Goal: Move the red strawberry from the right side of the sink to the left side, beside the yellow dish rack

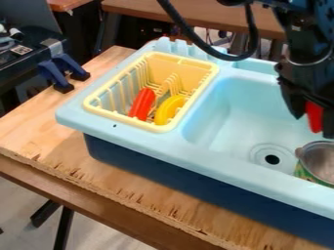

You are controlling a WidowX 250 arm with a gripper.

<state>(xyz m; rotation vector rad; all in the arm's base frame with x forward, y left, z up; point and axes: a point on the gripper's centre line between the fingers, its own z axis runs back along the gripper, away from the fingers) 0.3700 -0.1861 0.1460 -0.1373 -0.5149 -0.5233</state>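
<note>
1. Red object (314, 115) is being pinched by the gripper (313, 125), over the right side of the light-blue sink (147, 145).
2. Silver-and-green pot (321, 160) is being held by the basin, just beside the drain (272, 159).
3. Red piece (141, 103) and yellow curved piece (169, 109) are being held side by side in the yellow dish rack (124, 120).

Blue clamps (53, 73) sit in the upper left, beside black equipment (19, 62). A brown table (150, 10) crosses the top; plywood (32, 128) spans the left and lower frame.

High camera slanting down at toy sink (154, 151) from its front.
</note>
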